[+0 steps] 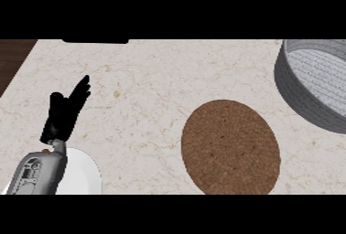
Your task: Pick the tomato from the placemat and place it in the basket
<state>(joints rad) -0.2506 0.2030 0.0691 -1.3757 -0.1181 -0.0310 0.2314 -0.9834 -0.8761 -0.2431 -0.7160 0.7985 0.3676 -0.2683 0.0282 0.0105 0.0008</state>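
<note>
A brown oval placemat (231, 147) lies on the counter right of centre, and no tomato shows on it. The grey basket (312, 82) stands at the right edge, partly cut off by the view; what shows of its ribbed inside holds nothing. My left hand (64, 114) rests at the left with fingers straight and pointing up, holding nothing, far from the placemat and the basket. My right hand is out of view. No tomato is visible anywhere.
A white plate (84, 176) sits at the lower left, partly under my left forearm. The beige marble counter (148, 82) ends at a dark wooden strip (12, 57) on the far left. A dark object (94, 41) sits at the counter's far edge.
</note>
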